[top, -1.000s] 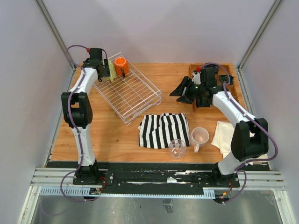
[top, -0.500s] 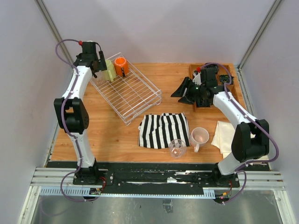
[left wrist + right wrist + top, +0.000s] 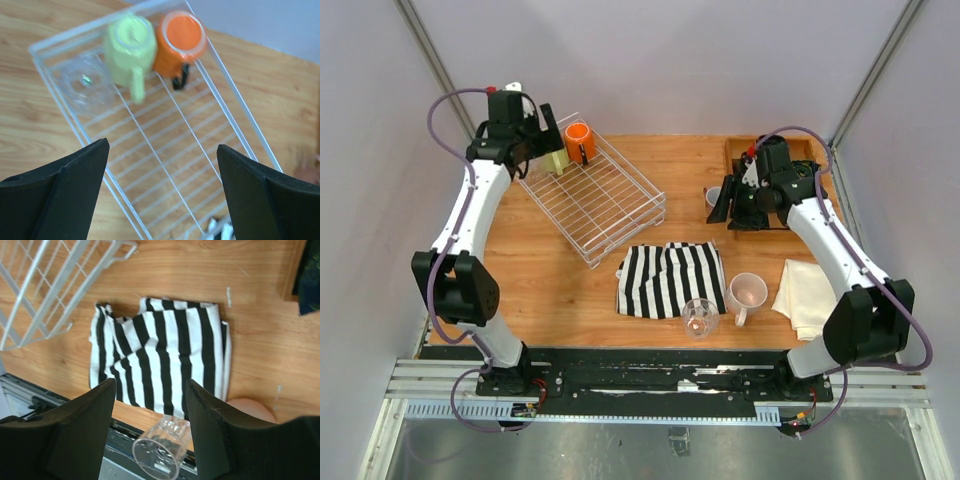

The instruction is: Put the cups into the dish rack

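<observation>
The white wire dish rack [image 3: 610, 205] stands at the back left. At its far end are an orange mug [image 3: 579, 140], a yellow-green mug [image 3: 557, 160] and a clear glass tumbler [image 3: 85, 85], all mouth down. My left gripper [image 3: 544, 135] is open and empty, hovering above them [image 3: 162, 150]. My right gripper [image 3: 722, 207] is open and empty, high behind the striped cloth [image 3: 151, 385]. A small dusty-pink mug [image 3: 713, 195] shows beside it, partly hidden. A pale pink mug [image 3: 748, 292] and a second clear tumbler [image 3: 700, 317] stand near the front edge.
A black-and-white striped cloth [image 3: 670, 278] lies in the front middle, touching the tumbler. A wooden compartment tray [image 3: 778, 150] sits at the back right behind my right arm. A cream cloth [image 3: 808, 295] lies at the front right.
My left gripper has lifted up and back from the yellow-green mug, which stays in the rack. My right gripper has swung slightly right and toward the front, uncovering the small mug.
</observation>
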Controlling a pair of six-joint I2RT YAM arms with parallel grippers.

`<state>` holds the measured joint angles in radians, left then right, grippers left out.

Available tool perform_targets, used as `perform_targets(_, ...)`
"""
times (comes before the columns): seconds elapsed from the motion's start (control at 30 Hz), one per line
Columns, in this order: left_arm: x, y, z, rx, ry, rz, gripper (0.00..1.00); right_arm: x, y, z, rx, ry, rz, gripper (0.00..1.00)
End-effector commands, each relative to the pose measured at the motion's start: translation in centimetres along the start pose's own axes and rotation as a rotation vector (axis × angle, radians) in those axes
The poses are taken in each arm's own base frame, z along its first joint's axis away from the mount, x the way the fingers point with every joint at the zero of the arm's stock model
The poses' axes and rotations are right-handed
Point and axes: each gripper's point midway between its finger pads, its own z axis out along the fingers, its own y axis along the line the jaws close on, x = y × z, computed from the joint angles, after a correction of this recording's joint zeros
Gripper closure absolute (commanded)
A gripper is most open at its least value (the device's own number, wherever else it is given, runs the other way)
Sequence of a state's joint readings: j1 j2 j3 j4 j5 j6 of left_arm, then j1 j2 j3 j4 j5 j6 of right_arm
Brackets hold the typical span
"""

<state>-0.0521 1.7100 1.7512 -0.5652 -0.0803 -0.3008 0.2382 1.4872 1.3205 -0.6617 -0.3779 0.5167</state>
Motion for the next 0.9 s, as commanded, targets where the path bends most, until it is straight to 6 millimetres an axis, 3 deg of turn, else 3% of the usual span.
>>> perform_targets(0.0, 3.3, -5.0, -2.9, 0.177, 0.062, -0.018, 0.07, 3.4, -2.0, -2.0, 0.143, 0.075, -0.13, 0.41)
perform_targets(0.17, 6.4, -9.0, -6.0, 0.337, 0.112, -0.039, 0.07, 6.6, -1.2, -3.3, 0.178, 0.146, -0.279, 0.41)
perform_targets(0.27, 7.4, -10.0, -7.4, 0.397, 0.132, -0.062, 0.07, 9.2, -0.8, -3.9, 0.191, 0.217, -0.351, 0.41)
perform_targets(0.57, 8.6, -9.8, -9.2, 0.439, 0.138, -0.067, 0.07, 15.1, 0.4, -5.2, 0.127, 0.311, -0.421, 0.54)
perform_targets(0.87, 10.2, -9.2, -10.7, 0.456, 0.15, -0.086, 0.07, 19.9, 2.5, -5.7, 0.066, 0.404, -0.506, 0.53)
